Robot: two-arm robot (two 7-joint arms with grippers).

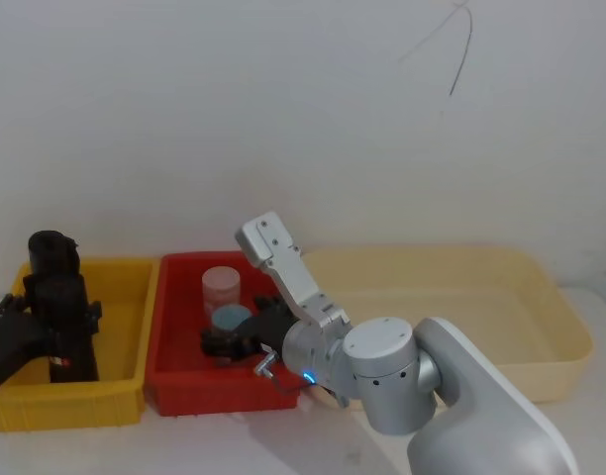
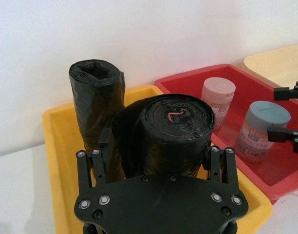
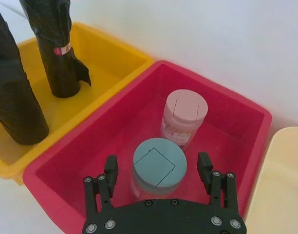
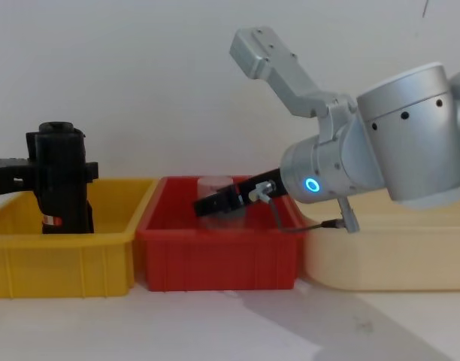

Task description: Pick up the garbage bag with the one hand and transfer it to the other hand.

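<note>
Here, layout: a yellow bin (image 4: 65, 263), a red bin (image 4: 215, 259) and a cream tray (image 4: 380, 263) stand side by side on the table (image 4: 215, 331) before a white wall, yellow at the robot's left, cream at its right.
Bag: the bag (image 2: 176, 122) stands upright in the yellow bin, toward its front, base on the bin floor; a thin red loop (image 2: 176, 115) shows in the middle of its top end.
Second roll: another black roll (image 2: 96, 97) stands upright just behind the bag, nearer the wall and a little farther left; whether the two touch I cannot tell.
Label: a small red-and-white label (image 4: 51, 220) shows low on the black rolls, just above the bin's front wall; which roll bears it I cannot tell.
Left gripper: the left gripper (image 2: 158, 146) reaches in level from the left, at the bag's upper part.
Left jaws: spread wide, one finger at each side of the bag, just beside it.
Jars: the blue jar (image 2: 262, 127) and pink jar (image 3: 184, 114) stand upright in the red bin, just beside each other, pink nearer the wall.
Right gripper: the right gripper (image 3: 157, 163) is down in the red bin, on an arm with a blue ring (image 4: 313, 185) that reaches across from over the cream tray.
Right jaws: spread, one at each side of the blue jar's lid, a gap showing at both sides.
Grippers: well apart, each at its own bin.
</note>
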